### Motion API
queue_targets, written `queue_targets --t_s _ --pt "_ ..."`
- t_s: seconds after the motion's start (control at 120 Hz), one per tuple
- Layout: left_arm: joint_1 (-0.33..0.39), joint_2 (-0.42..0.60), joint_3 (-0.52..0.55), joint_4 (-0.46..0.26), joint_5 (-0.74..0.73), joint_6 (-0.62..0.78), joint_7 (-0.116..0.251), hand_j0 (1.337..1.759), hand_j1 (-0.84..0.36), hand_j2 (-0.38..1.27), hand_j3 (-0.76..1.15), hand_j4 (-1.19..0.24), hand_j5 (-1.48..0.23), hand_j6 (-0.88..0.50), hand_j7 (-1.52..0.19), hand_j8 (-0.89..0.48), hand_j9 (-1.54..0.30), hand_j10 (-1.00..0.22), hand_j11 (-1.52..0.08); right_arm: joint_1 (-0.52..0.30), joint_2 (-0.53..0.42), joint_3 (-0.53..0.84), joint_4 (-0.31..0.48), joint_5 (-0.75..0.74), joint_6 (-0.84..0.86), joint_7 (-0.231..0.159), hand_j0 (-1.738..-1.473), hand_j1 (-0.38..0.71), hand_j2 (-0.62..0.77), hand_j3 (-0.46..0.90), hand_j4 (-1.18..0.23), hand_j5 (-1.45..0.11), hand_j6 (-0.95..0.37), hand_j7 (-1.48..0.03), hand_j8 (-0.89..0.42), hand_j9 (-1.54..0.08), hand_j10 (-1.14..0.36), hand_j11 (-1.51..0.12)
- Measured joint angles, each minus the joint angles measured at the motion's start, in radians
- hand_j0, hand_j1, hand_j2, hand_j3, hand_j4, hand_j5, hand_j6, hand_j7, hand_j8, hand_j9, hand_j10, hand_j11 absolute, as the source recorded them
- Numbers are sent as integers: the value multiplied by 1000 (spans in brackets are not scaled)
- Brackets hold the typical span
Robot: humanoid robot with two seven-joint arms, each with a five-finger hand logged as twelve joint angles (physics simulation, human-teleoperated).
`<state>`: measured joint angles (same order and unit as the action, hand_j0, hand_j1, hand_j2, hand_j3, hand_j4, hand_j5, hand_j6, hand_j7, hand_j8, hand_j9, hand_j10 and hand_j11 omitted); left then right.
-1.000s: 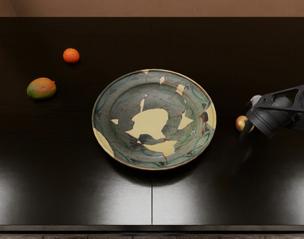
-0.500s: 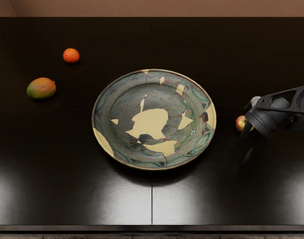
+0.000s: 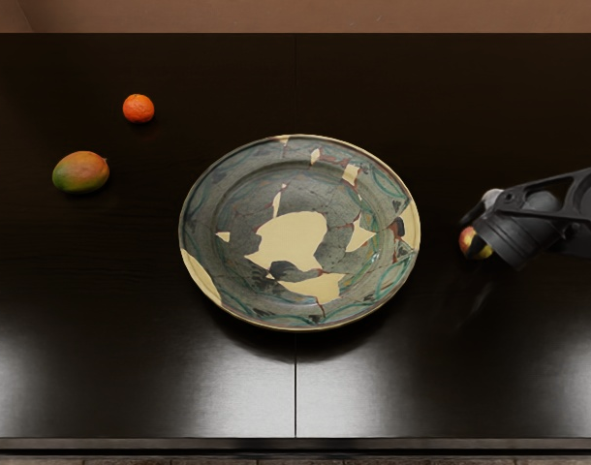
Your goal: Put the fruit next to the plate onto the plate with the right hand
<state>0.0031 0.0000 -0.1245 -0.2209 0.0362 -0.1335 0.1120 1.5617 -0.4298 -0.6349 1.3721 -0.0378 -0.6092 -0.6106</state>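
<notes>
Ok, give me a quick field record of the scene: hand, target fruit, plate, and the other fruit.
right hand: in from the right edge, at the small fruit; grasp unclear
small fruit: red-yellow, just right of the plate, partly hidden by the hand, not on the plate
plate: patterned, centre of the table
mango: far left
orange: upper left, behind the mango
left arm: not in view

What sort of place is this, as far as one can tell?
Probably a dining setting in a simulated home: a dark glossy table carries one large patterned plate, with a mango, an orange and a small reddish fruit lying beside it.
</notes>
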Motion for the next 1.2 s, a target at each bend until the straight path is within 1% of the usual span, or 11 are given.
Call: queue_targets --t_s 0.075,0.167,0.325,0.458,0.575,0.65,0.75,0.992,1.125,1.167,1.2 --pt "0 0 0 0 0 0 0 1658 349 0 0 0 0 0 0 0 0 0 0 -6 -6 6 0 -2 0 0 -1650 300 177 -1 -655 -859 -447 -855 -388 -870 -541 -863" --pt "0 0 0 0 0 0 0 1658 349 0 0 0 0 0 0 0 0 0 0 -28 -38 57 0 -2 -1 0 -1651 293 385 0 -732 -962 -523 -956 -448 -978 -641 -975" --pt "0 0 0 0 0 0 0 1658 349 0 0 0 0 0 0 0 0 0 0 -84 -163 189 1 -4 2 1 -1653 319 491 1 -783 -1100 -489 -1052 -401 -1092 -650 -1094" --pt "0 0 0 0 0 0 0 1658 349 0 0 0 0 0 0 0 0 0 0 -233 -330 513 0 -22 190 0 -1654 376 562 1 -809 -1150 -432 -1092 -355 -1123 -596 -1139" --pt "0 0 0 0 0 0 0 1658 349 0 0 0 0 0 0 0 0 0 0 -373 -372 829 1 -16 484 0 -1654 383 568 0 -820 -1180 -417 -1110 -338 -1136 -582 -1160" --pt "0 0 0 0 0 0 0 1658 349 0 0 0 0 0 0 0 0 0 0 -423 -352 959 1 -4 639 0 -1654 388 572 0 -824 -1194 -412 -1118 -335 -1140 -580 -1168" --pt "0 0 0 0 0 0 0 1658 349 0 0 0 0 0 0 0 0 0 0 -452 -282 1037 -2 2 742 -1 -1654 377 556 1 -826 -1209 -413 -1124 -337 -1147 -579 -1176" --pt "0 0 0 0 0 0 0 1658 349 0 0 0 0 0 0 0 0 0 0 -468 -119 1070 -86 -35 799 -1 -1655 323 464 1 -829 -1227 -427 -1131 -354 -1164 -604 -1187" --pt "0 0 0 0 0 0 0 1658 349 0 0 0 0 0 0 0 0 0 0 -471 -27 1070 -170 -94 803 -1 -1656 331 504 1 -834 -1222 -413 -1133 -350 -1165 -608 -1174" --pt "0 0 0 0 0 0 0 1658 349 0 0 0 0 0 0 0 0 0 0 -473 -11 1073 -185 -104 799 -1 -1656 321 463 0 -795 -1158 -413 -1078 -363 -1109 -596 -1113" --pt "0 0 0 0 0 0 0 1658 349 0 0 0 0 0 0 0 0 0 0 -475 -2 1075 -196 -109 792 -1 -1656 244 389 0 -695 -1010 -371 -941 -328 -968 -526 -971"
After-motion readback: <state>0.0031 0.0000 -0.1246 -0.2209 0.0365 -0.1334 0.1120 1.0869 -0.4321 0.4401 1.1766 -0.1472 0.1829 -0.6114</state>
